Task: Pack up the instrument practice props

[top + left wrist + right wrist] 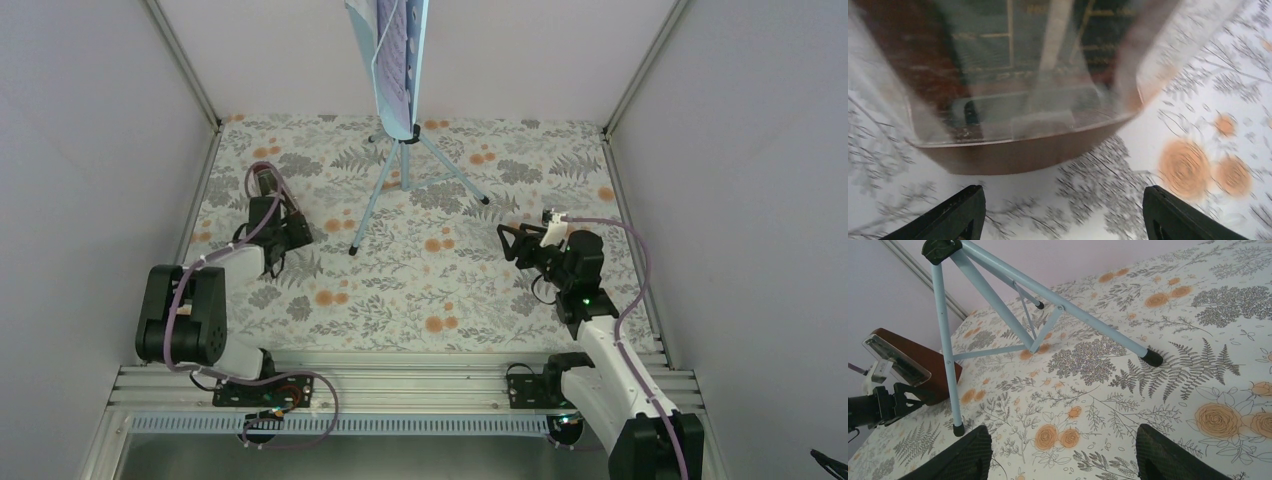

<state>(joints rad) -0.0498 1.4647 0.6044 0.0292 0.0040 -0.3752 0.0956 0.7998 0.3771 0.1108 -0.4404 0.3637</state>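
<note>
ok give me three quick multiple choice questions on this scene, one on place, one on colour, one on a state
1. Where is the metronome? A left of the music stand, B right of it, C on its shelf.
2. Colour of its legs? A red, B pale blue, C black.
3. The left gripper is: A shut on the metronome, B open, short of it, C holding pages.
Answers: 1 A, it sits by the left arm; 2 B, plain in the right wrist view; 3 B, fingers apart, metronome ahead of them.

Both white-and-black arms (pixel 236 262) are stretched forward; the black left gripper (pixel 1063 205) is held low, fingers spread wide apart, and the black right gripper is higher, part open.
</note>
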